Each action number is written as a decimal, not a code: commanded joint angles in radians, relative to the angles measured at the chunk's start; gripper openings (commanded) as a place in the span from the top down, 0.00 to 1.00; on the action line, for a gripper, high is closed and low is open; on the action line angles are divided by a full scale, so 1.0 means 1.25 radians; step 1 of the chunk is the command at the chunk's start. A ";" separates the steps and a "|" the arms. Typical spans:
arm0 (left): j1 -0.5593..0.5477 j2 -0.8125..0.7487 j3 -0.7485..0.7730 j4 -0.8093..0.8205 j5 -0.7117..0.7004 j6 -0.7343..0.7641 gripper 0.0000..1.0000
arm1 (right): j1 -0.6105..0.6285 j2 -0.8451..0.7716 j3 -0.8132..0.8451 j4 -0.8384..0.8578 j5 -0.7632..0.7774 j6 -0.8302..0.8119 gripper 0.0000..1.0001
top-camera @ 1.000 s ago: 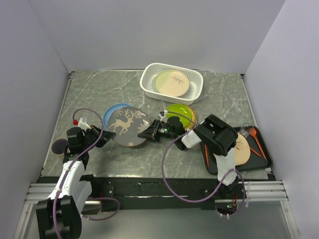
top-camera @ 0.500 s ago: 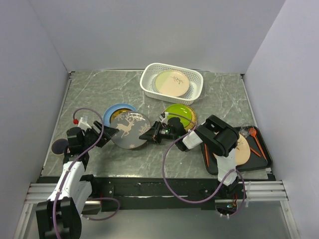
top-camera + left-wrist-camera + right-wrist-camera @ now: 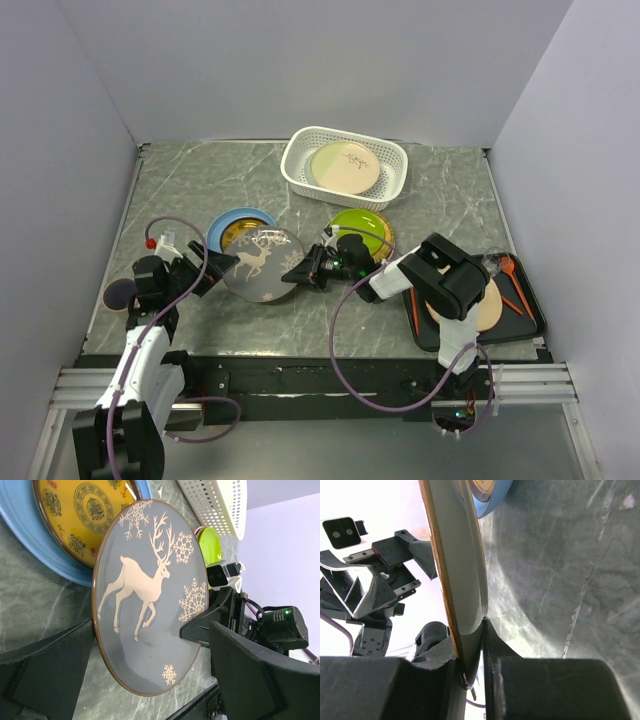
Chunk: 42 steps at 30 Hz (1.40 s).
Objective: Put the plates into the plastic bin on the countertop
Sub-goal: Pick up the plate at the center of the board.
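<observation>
In the overhead view, the grey deer plate [image 3: 262, 265] is seen left of centre. It is pinched at its right rim by the right gripper [image 3: 300, 270], whose fingers are closed tightly on the edge, one on each face, as the right wrist view shows.

Compared with a second ago, the plate has been tipped up and drawn slightly toward the lower edge of the frame. A yellow patterned plate [image 3: 238, 232] lying on the blue plate [image 3: 222, 226] is uncovered as a result. The deer plate is thus judged to be lifted free of the stack and ready to be carried.

The left gripper [image 3: 203, 272] is held wide open just beside the plate's left rim and nothing is gripped by it. Whether the rim is touched cannot be told.

The plastic bin [image 3: 292, 165] is placed at upper centre on the countertop [image 3: 180, 190], well apart from the held plate. A cream sprig plate [image 3: 345, 167] is already contained in it. A lime green plate [image 3: 362, 228] is left on the counter just below the bin. A black tray [image 3: 530, 318] with a pale plate and orange utensils is seen at the right edge.

No brand, label or legible writing is found. Round ornaments are printed on the yellow plate, but they cannot be read as text.
</observation>
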 commanded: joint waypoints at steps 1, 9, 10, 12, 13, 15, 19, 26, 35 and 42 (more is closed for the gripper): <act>-0.002 -0.025 0.028 0.027 -0.010 0.020 0.01 | -0.014 -0.091 0.006 0.093 -0.030 -0.015 1.00; -0.002 0.010 0.025 0.057 0.005 0.030 0.01 | -0.041 -0.145 0.012 0.003 -0.020 -0.069 1.00; 0.000 0.012 0.023 0.060 0.005 0.030 0.01 | -0.046 -0.152 0.012 -0.007 -0.020 -0.071 1.00; 0.000 0.017 0.019 0.067 0.007 0.031 0.01 | -0.055 -0.161 0.015 -0.019 -0.024 -0.082 1.00; -0.002 0.017 0.014 0.075 0.012 0.031 0.01 | -0.069 -0.172 0.016 -0.037 -0.024 -0.088 1.00; 0.000 0.017 0.010 0.084 0.017 0.031 0.01 | -0.082 -0.182 0.018 -0.056 -0.027 -0.106 1.00; -0.002 0.013 0.008 0.084 0.018 0.033 0.01 | -0.120 -0.208 0.028 -0.102 -0.040 -0.131 1.00; 0.000 0.019 0.014 0.076 0.014 0.037 0.01 | -0.211 -0.233 0.071 -0.175 -0.064 -0.180 1.00; -0.002 0.027 0.010 0.084 0.016 0.036 0.01 | -0.258 -0.229 0.143 -0.239 -0.074 -0.211 1.00; -0.002 0.028 0.001 0.087 0.007 0.040 0.01 | -0.271 -0.195 0.187 -0.257 -0.070 -0.216 1.00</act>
